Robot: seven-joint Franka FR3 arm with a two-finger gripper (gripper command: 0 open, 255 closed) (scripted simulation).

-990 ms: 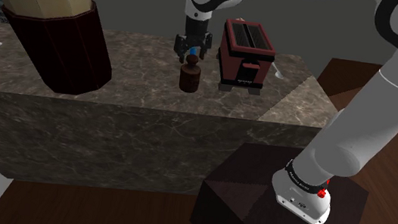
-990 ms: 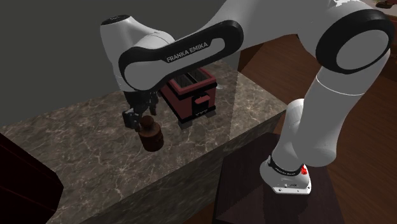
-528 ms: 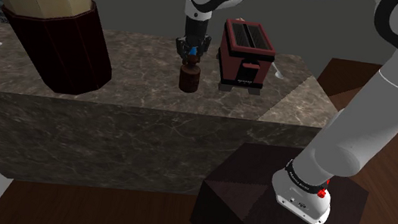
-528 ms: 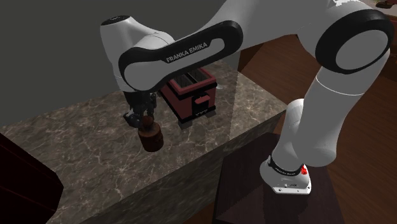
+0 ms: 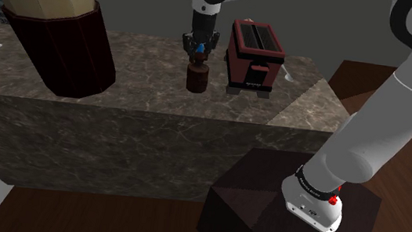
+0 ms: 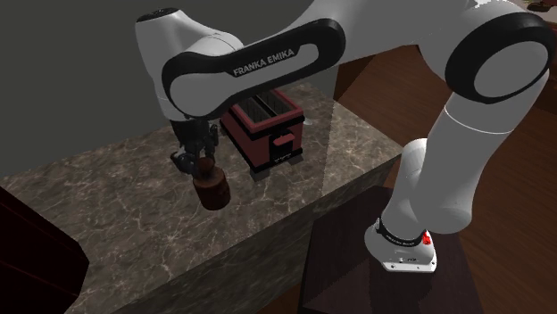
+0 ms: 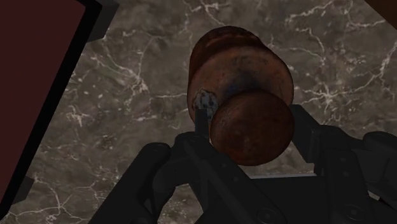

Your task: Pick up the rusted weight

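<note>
1. Shoulder view: the black two-finger gripper (image 5: 197, 52) with a blue patch comes straight down onto the knob of the rusty brown cylindrical weight (image 5: 196, 79). The weight is on the dark veined marble counter (image 5: 140, 57), just beside a dark red toaster (image 5: 254, 57). A big dark red tub with a cream lid (image 5: 55, 36) is well apart.
2. Second exterior view: the weight hangs right under the hand. I honestly can't tell if its base is clear of the stone.
3. Wrist view: the fingers (image 7: 310, 132) are clamped on the knob from both sides, so the grab looks done to me. Next is a straight lift, keeping away from the toaster.
</note>
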